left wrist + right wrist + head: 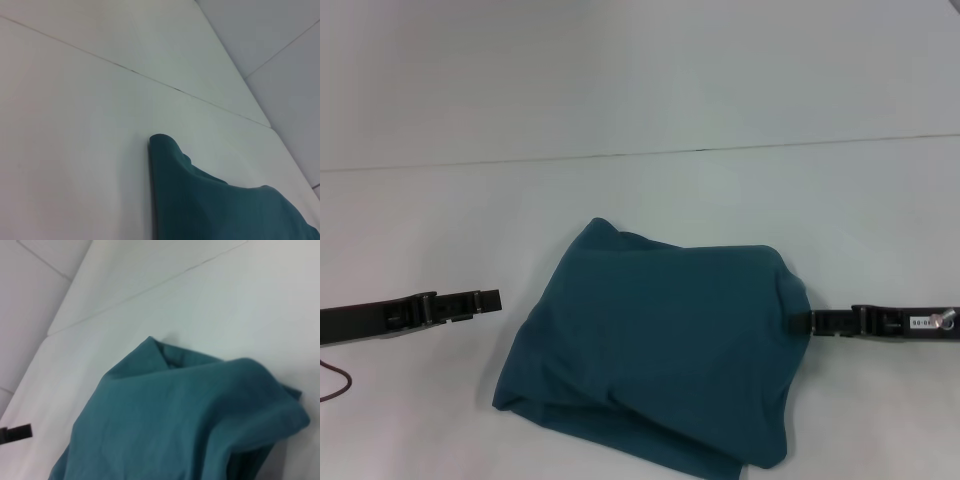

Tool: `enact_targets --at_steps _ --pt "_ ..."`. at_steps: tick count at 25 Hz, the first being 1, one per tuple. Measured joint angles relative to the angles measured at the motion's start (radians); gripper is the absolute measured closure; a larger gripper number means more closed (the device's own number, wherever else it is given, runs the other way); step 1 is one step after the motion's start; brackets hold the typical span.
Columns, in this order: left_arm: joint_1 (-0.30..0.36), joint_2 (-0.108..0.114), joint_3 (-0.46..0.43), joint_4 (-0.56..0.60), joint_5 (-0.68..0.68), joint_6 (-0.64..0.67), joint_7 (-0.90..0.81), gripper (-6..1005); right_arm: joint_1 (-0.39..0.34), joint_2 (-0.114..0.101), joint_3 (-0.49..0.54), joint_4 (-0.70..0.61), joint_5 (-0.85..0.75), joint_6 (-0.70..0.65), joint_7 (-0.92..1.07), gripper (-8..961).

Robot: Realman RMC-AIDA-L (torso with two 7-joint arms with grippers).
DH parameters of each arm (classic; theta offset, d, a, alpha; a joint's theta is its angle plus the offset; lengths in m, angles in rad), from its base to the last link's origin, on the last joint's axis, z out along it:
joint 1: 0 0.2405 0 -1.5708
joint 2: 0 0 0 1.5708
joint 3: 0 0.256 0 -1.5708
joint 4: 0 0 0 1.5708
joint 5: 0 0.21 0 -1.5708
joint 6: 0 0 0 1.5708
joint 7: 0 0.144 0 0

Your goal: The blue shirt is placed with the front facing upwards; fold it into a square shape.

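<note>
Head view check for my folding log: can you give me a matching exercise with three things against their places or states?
Things:
1. dark teal-blue cotton shirt
2. left gripper
3. right gripper

Places or states:
A. at the shirt's right edge
B. apart from the shirt, on its left
C. folded in a rough square on the white table

Pairs: 1-C, 2-B, 3-A

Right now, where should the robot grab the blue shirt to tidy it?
Probably the raised lump at the blue shirt's right edge, coming in level from the right, where the right tool already touches it. The cloth bulges up there, so it offers something to pinch. The left tool sits apart from the shirt.
</note>
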Motion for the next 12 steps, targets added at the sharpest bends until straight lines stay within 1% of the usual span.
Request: enact_targets --at_steps 6,10,12 --pt "-0.003 0.002 0.000 0.000 -0.012 0.005 0.007 367 0.016 0.009 0.002 0.000 0.000 0.025 0.002 197" --pt "-0.005 0.003 0.000 0.000 -0.012 0.004 0.007 368 0.020 0.010 0.021 -0.016 0.001 0.030 0.002 190" --pt "-0.007 0.003 0.000 0.000 -0.012 0.003 0.007 368 0.019 0.006 0.037 -0.035 0.002 0.030 0.007 187"
